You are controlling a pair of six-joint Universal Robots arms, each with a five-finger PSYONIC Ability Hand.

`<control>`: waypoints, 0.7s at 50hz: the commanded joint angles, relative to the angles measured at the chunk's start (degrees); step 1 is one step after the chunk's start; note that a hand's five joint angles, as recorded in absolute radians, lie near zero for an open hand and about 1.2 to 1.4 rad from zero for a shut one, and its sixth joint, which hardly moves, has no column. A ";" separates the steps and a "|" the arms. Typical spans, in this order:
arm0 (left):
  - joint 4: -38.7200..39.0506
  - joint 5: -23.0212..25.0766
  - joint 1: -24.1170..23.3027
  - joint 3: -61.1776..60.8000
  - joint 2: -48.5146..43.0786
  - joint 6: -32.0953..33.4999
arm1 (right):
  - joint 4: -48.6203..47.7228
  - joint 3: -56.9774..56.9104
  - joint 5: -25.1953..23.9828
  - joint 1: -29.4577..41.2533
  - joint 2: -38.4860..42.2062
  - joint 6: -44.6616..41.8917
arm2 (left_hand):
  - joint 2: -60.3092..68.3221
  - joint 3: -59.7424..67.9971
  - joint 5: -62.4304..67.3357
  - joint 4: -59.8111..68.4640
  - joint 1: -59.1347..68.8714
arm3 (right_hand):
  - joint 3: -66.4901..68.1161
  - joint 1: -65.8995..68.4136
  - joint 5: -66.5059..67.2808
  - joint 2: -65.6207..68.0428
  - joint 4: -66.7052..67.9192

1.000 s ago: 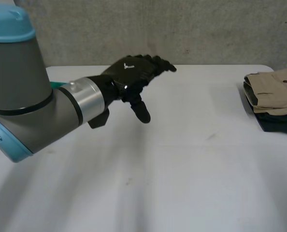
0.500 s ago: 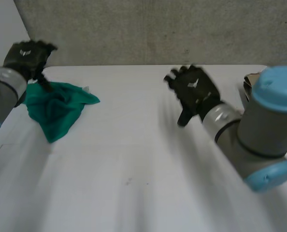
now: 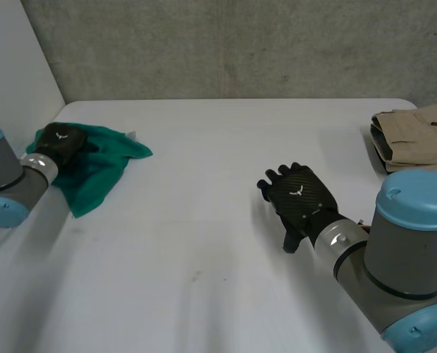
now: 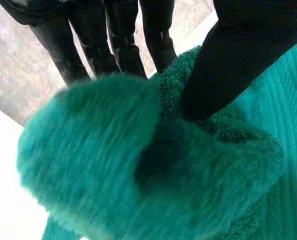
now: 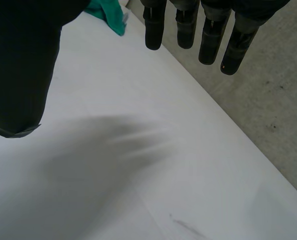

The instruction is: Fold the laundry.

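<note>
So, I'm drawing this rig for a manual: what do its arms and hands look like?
The left arm and right arm are thick grey cylinders with light-blue caps and a silver ring at each wrist. The left hand and right hand are black, with segmented fingers and a small white emblem on the back.

No words, numbers or brand names can be read. The one mark is a small white winged emblem (image 3: 296,193) on the back of the right hand (image 3: 309,211), and again on the left hand (image 3: 55,145).
</note>
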 commanded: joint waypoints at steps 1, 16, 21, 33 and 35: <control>1.13 -3.33 -4.61 -4.42 7.09 -2.41 | -0.02 -0.26 0.00 -1.68 -0.72 -0.02 | 12.40 13.17 15.70 12.32 13.94 | -2.35 -1.84 -4.05 -2.60 -3.51; -2.83 1.06 -29.47 -25.16 30.21 -37.38 | -0.19 -3.51 1.14 -9.32 -4.15 0.86 | 12.40 13.17 15.70 12.32 13.94 | -2.35 -1.84 -4.05 -2.60 -3.51; -1.86 2.20 -36.25 -25.78 29.69 -46.97 | -0.19 -4.13 2.19 -10.82 -4.24 1.04 | 0.60 1.37 3.90 0.52 2.14 | -2.35 -1.84 -4.05 -2.60 -3.51; -1.95 -1.31 -29.41 -22.35 27.93 -46.02 | 1.03 -4.04 1.93 -10.47 -4.15 0.95 | -56.21 -55.44 -52.91 -56.29 -54.67 | -2.35 -1.84 -4.05 -2.60 -3.51; -2.82 -1.40 -26.87 -22.44 28.11 -42.52 | 2.70 -4.39 1.84 -10.38 -4.24 0.33 | -55.87 -55.10 -52.57 -55.95 -54.34 | -2.35 -1.84 -4.05 -2.60 -3.51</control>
